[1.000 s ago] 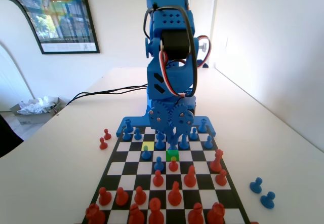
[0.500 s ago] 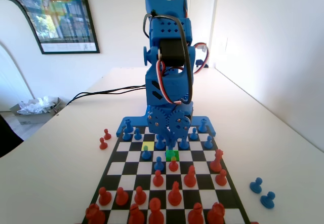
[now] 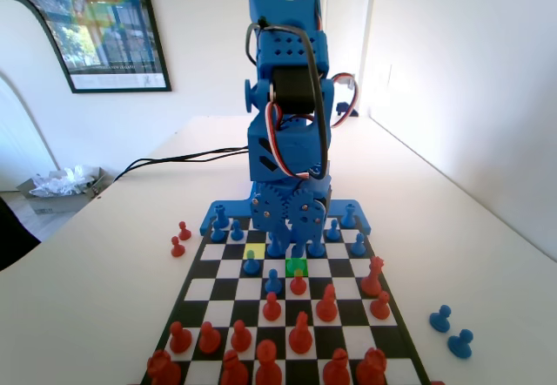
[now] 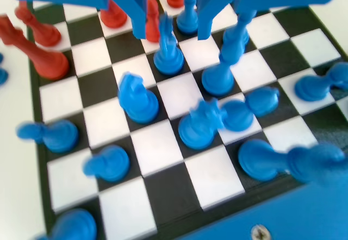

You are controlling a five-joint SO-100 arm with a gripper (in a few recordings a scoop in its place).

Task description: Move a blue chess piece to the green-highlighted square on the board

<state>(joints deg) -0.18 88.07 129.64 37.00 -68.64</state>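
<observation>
A room in a home or small office, set up for a hobby robot rig. A long white table runs between plain white walls, and a framed poster hangs on the left wall in the fixed view. Black cables trail over the tabletop to the arm. A box of crumpled paper sits low at the left. The board lies on the table.

Your fixed view looks low along the board from its far end, facing the arm. Your wrist view hangs close above the blue back rows, which both views share.
</observation>
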